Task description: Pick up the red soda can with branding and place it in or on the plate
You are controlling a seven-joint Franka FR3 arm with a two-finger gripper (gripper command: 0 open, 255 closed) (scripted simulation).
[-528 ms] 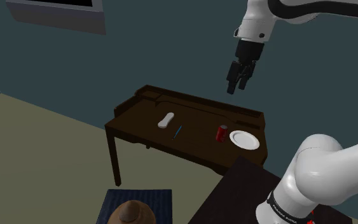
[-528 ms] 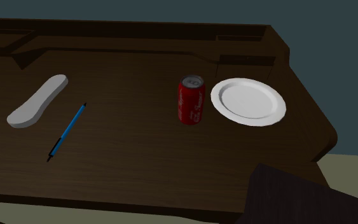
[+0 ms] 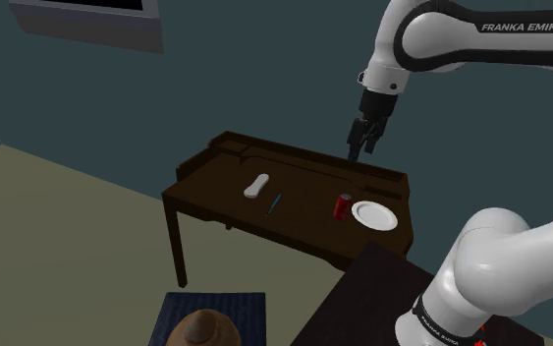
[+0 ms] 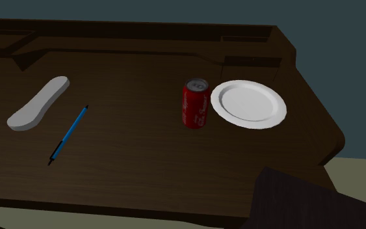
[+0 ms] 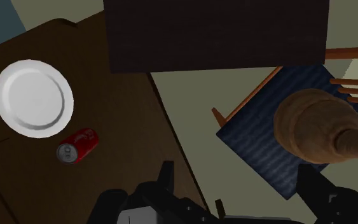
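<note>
A red soda can [image 3: 343,205] with white branding stands upright on the dark wooden desk [image 3: 210,192], right beside a white plate [image 3: 374,215]. In the second exterior view the can [image 4: 196,104] stands at the plate's [image 4: 248,104] left rim, touching it or nearly so. My black gripper [image 3: 360,143] hangs open high above the desk's raised back edge, well clear of both. In the wrist view the can [image 5: 77,146] and plate [image 5: 34,98] lie far below, off to one side of my gripper [image 5: 238,191], whose fingers [image 5: 166,178] have nothing between them.
A blue pen [image 4: 69,134] and a white oblong object [image 4: 38,103] lie on the desk toward the second exterior view's left. A chair with a blue cushion [image 5: 266,153] carries a brown rounded object [image 5: 320,127] beside the desk. My dark stand [image 3: 362,295] is close to the desk's corner.
The gripper has moved lower in the shoulder view and farther from that camera. The plate has slid slightly toward the can. The can, pen and white object have stayed put.
</note>
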